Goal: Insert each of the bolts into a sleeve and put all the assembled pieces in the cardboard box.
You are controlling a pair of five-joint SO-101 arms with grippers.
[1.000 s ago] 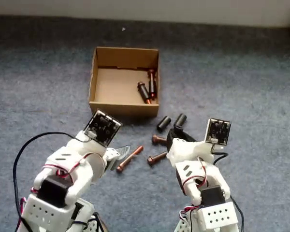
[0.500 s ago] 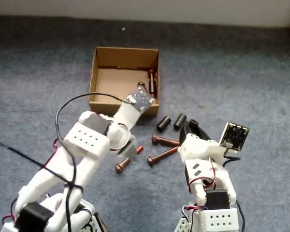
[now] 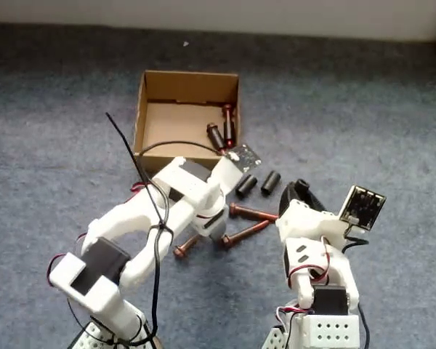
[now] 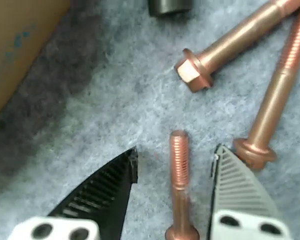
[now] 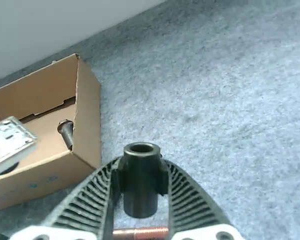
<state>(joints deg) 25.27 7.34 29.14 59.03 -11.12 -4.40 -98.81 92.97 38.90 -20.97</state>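
Note:
My left gripper (image 4: 176, 150) is open low over the carpet, its fingers on either side of a copper bolt (image 4: 179, 170) lying flat. The high view places this gripper (image 3: 207, 231) in front of the cardboard box (image 3: 185, 161). Two more bolts (image 4: 230, 42) (image 4: 275, 100) lie just beyond it. My right gripper (image 5: 140, 195) is shut on a black sleeve (image 5: 139, 177), held upright with its bore showing. It hovers right of the bolts (image 3: 296, 193). Two loose sleeves (image 3: 246, 185) (image 3: 270, 182) lie between the box and the bolts. Two assembled pieces (image 3: 216, 137) (image 3: 228, 125) rest inside the box.
Grey carpet covers the floor, with open room left of the box and at the far right. A pale wall runs along the back. A black cable (image 3: 142, 174) loops over the left arm. The thread of one bolt (image 5: 140, 232) shows under the held sleeve.
The left arm has swung forward and to the right, bringing its open gripper down around a bolt. The right arm has shifted a little to the right with the sleeve.

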